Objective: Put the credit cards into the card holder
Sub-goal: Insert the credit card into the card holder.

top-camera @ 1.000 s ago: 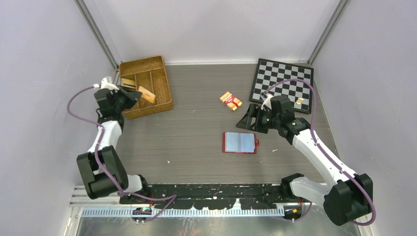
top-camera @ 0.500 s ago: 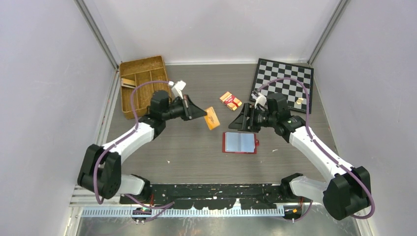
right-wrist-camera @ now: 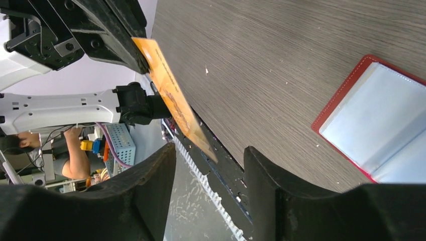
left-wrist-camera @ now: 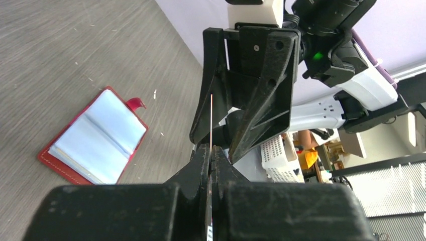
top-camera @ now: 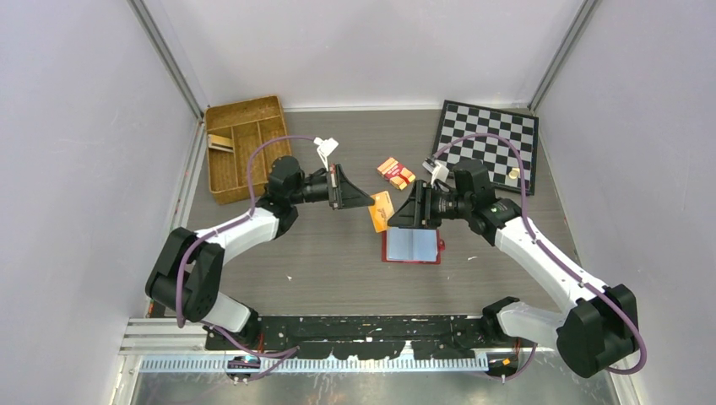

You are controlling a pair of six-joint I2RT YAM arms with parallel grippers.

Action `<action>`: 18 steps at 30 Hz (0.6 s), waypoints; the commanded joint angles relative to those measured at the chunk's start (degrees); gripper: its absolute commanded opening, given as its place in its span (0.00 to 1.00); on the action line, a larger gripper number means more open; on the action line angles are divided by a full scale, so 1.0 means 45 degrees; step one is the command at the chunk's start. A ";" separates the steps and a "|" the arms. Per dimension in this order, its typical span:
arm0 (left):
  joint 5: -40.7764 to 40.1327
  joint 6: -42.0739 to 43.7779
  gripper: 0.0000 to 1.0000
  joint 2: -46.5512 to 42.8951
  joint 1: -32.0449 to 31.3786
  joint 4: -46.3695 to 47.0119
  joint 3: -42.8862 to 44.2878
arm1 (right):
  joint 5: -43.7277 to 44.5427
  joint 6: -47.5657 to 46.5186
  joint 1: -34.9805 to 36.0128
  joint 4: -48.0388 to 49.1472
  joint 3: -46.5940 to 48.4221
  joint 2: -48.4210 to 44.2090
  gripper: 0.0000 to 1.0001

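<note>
Left gripper (left-wrist-camera: 211, 150) clamped on orange credit card (right-wrist-camera: 171, 95), held off table (top-camera: 321, 253). Right gripper (right-wrist-camera: 210, 153) jaws apart, near card's free end. Card holder (top-camera: 411, 245) lies open below.

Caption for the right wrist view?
Left gripper offers an orange card to the open right gripper; card holder lies open.

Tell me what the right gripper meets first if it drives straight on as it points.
Most likely the orange credit card pinched in the left gripper: the right wrist view shows it ahead, in line with the gap between the right gripper's open jaws. Depth is unclear.
</note>
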 commanded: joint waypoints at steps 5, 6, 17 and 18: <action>0.0876 -0.0048 0.00 0.0091 -0.0410 0.0681 0.0325 | -0.0373 0.0533 0.0104 0.1256 0.0449 0.0065 0.48; 0.0889 0.0098 0.00 0.0134 -0.0483 0.0546 0.0364 | -0.0389 0.0590 0.0122 0.1326 0.0449 0.0095 0.46; -0.1506 0.4243 0.34 -0.0079 -0.1175 -0.5732 0.1549 | 0.1492 0.0583 0.0111 0.0934 0.0087 -0.0345 0.01; -0.2466 0.4994 0.44 -0.0209 -0.1360 -0.6992 0.1703 | 0.2117 0.0413 0.0052 0.0342 0.0108 -0.0349 0.01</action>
